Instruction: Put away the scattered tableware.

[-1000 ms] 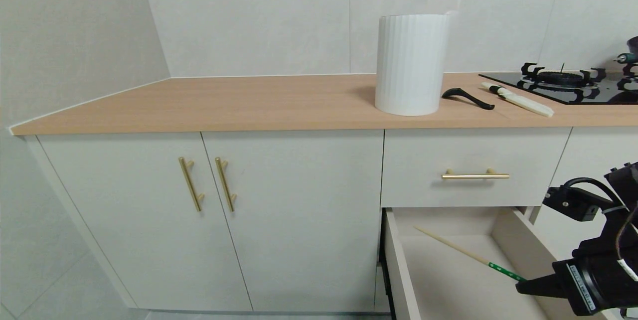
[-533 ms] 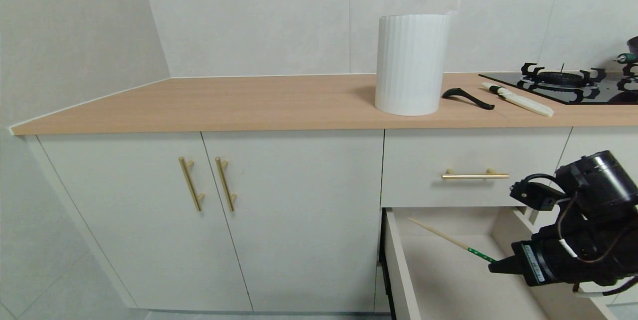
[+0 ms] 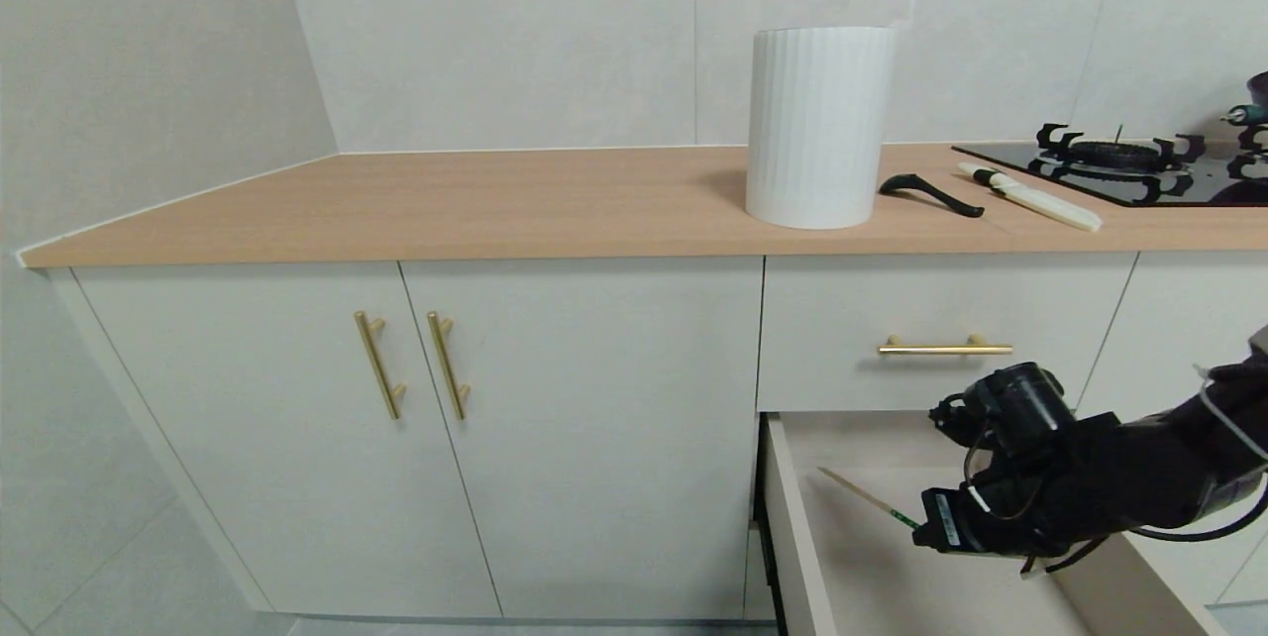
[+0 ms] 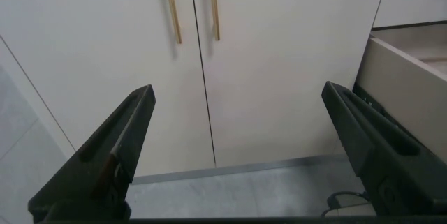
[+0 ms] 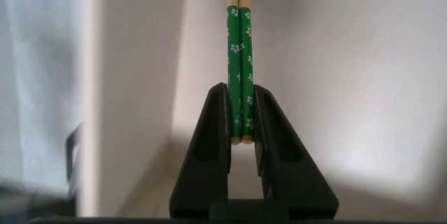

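Over open drawer (image 3: 788,527): right end effector (image 5: 239,112) clamped on two chopsticks (image 5: 239,35); left end effector (image 4: 237,95) spread apart.

Left gripper (image 4: 236,93) fingers spread wide; right gripper (image 5: 239,97) fingers pinched together.

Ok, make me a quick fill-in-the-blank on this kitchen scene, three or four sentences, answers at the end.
1. The right gripper is shut on a pair of ___.
2. It holds them above the open ___.
3. The left gripper is ___ and holds nothing.
4. The ribbed container on the countertop is ___ in colour.
Missing words: chopsticks; drawer; open; white.
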Controlling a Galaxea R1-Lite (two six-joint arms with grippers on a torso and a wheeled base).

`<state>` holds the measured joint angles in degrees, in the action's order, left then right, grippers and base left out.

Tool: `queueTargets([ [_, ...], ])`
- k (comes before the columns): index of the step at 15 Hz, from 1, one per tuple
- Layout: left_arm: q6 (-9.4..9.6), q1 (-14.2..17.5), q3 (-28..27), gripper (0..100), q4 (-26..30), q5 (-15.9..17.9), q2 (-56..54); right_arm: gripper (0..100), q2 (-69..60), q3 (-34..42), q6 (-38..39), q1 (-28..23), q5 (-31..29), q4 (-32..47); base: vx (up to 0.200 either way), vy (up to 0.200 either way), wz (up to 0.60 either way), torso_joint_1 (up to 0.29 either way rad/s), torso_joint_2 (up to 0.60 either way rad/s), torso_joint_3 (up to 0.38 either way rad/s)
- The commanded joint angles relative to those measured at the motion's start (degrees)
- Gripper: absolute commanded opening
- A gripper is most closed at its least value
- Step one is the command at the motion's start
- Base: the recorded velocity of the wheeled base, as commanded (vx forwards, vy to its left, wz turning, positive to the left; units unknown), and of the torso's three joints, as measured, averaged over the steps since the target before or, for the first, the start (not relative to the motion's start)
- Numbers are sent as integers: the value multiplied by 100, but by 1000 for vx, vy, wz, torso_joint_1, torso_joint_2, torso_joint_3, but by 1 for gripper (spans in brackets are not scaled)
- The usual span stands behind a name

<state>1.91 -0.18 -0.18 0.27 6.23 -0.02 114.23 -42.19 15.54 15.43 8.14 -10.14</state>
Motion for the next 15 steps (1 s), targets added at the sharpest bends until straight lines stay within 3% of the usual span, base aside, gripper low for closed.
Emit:
queueTargets([
  [1, 2, 1, 1, 100, 0, 1, 2, 0, 741, 36, 89, 162, -173, -225, 0, 0, 0, 0, 0, 0],
  [12, 2, 1, 1, 100, -9, 1, 2, 0, 1691, 150, 353, 795, -1623, -902, 0, 0, 0, 0, 0, 0],
  [15, 2, 1, 1, 100, 0, 1, 2, 0, 1717, 150, 406, 795, -1623, -963, 0, 0, 0, 0, 0, 0],
])
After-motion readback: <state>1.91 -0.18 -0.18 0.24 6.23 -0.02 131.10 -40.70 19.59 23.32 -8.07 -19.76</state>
